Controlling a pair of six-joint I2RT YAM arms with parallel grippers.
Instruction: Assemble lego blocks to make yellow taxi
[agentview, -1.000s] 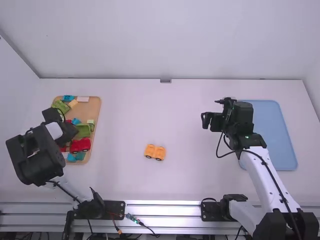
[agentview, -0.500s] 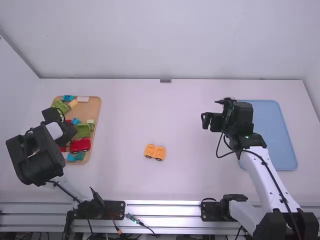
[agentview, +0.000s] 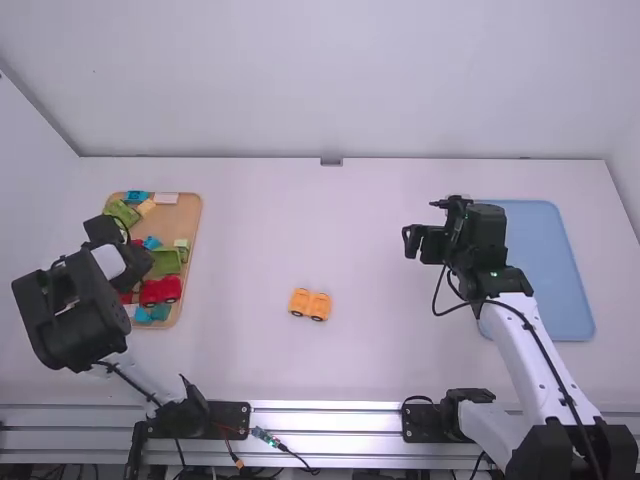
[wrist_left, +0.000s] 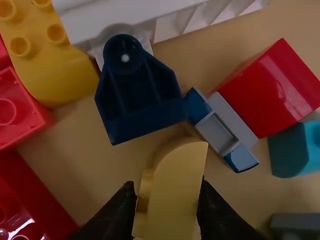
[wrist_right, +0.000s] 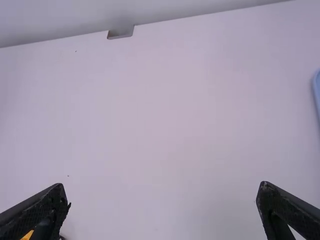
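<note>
"Progress?"

"I judge it early: the wheeled base (agentview: 310, 304) stands on the table (agentview: 370, 360); the upper body is unbuilt."

"Pincers?"

"My left pincer (wrist_left: 167, 185) grips a yellow block (wrist_left: 176, 195) at the wooden tray (agentview: 190, 215); my right pincer (wrist_right: 162, 185) is spread, empty."

Texts, labels, brands, numbers, signs: none legible
</note>
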